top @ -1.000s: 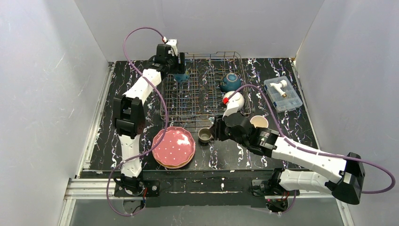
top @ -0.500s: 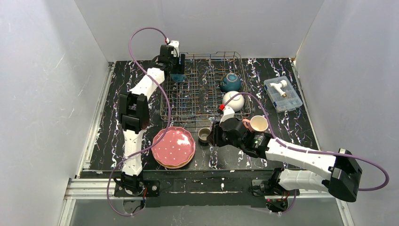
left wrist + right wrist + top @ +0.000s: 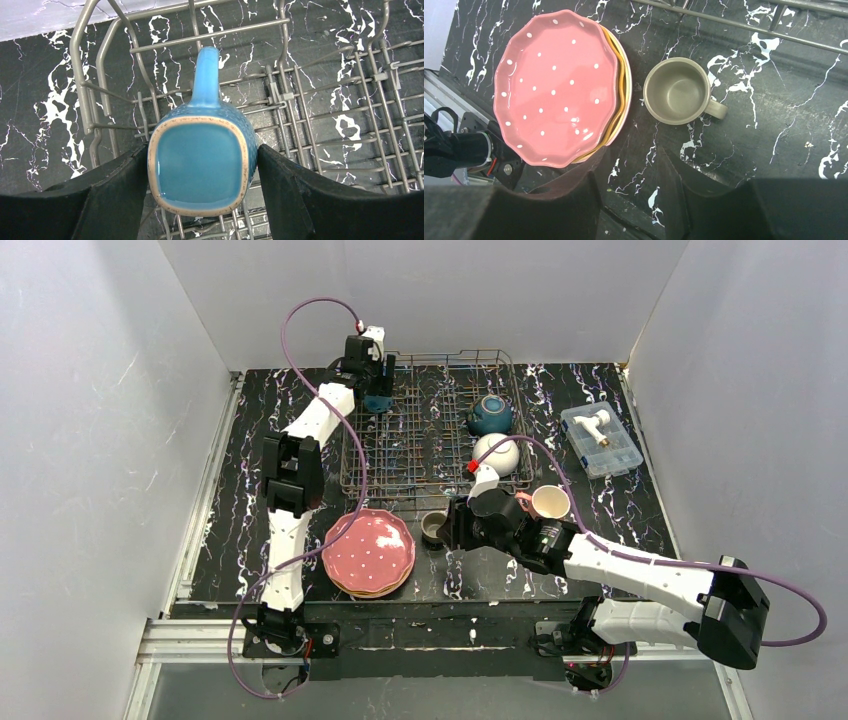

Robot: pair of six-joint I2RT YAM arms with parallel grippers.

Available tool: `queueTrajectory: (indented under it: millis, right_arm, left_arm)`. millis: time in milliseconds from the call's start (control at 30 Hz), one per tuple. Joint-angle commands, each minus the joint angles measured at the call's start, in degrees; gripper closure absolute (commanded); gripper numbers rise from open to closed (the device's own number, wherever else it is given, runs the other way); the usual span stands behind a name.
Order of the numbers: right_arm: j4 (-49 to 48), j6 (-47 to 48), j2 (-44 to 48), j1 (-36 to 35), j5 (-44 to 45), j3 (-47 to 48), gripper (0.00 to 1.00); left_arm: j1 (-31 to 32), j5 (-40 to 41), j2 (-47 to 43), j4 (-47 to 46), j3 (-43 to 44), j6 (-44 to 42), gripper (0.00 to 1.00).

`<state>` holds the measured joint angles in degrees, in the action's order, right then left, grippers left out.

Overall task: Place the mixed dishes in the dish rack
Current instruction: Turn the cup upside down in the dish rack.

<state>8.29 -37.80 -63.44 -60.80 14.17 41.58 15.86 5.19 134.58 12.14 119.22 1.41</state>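
My left gripper [image 3: 378, 392] is shut on a blue mug [image 3: 202, 165], holding it by its sides over the far left corner of the grey wire dish rack [image 3: 420, 455]; its handle points away over the rack's wires [image 3: 235, 31]. My right gripper [image 3: 631, 167] is open and empty, low over the table. Just beyond it stand a grey-olive mug [image 3: 678, 90], upright, and a stack of dotted plates with a pink one [image 3: 556, 87] on top. A teal bowl [image 3: 490, 415] and a white bowl [image 3: 497, 453] sit in the rack's right side. A pink mug [image 3: 548, 502] stands beside my right arm.
A clear plastic box [image 3: 601, 439] with a white item lies at the far right of the black marbled table. White walls close in the left, far and right sides. The rack's front rail runs just beyond the grey-olive mug [image 3: 435, 527].
My left gripper has carried the blue mug slightly further toward the rack's far left corner. My right arm has moved lower, and its jaws have widened a little.
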Motion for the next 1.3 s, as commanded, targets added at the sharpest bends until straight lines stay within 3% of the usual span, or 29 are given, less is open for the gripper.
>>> queueTrajectory:
  millis: [0, 233, 467, 833, 1267]
  right_arm:
    - [-2.7, -0.3, -0.2, 0.5, 0.8, 0.9, 0.49]
    - [-2.7, -0.3, -1.0, 0.8, 0.8, 1.0, 0.36]
    - [-2.6, -0.4, -1.2, 1.2, 0.8, 0.6, 0.29]
    - [-2.4, -0.6, -1.0, 1.6, 0.4, 0.3, 0.23]
    - [-2.0, -0.3, -0.3, 1.7, 0.5, 0.3, 0.15]
  left_arm:
    - [-0.1, 1.9, -0.3, -2.6, 4.1, -1.2, 1.0]
    - [0.0, 2.8, 1.1, -2.7, 4.9, -1.1, 1.0]
    - [0.1, 3.3, 2.0, -2.7, 5.2, -1.2, 0.86]
    - [0.1, 3.2, 1.3, -2.7, 4.9, -2.8, 0.39]
    - [0.1, 3.5, -0.1, -3.0, 3.7, -3.2, 0.08]
